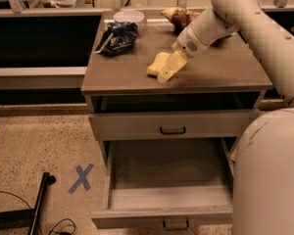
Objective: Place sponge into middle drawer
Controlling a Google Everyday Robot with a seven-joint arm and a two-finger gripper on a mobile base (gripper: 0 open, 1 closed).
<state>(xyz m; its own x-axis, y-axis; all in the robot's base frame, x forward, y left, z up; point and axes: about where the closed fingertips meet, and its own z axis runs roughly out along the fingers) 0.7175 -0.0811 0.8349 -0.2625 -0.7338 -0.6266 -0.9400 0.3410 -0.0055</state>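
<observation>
The pale yellow sponge (156, 63) lies on the cabinet top (220, 67), near its front middle. My gripper (168, 68) hangs from the white arm that reaches in from the right. It is low over the top, right against the sponge's right side and partly covering it. The middle drawer (161, 215) is pulled out wide below, and its long grey tray is bare inside. The upper drawer front (172, 126) with its black handle is closed above it.
A dark blue crinkled bag (117, 35), a white bowl (129, 17) and a brown snack bag (179, 16) sit at the back of the top. My white body (269, 180) stands right of the open drawer. A blue tape X (82, 177) and a black stand leg (39, 204) are on the floor.
</observation>
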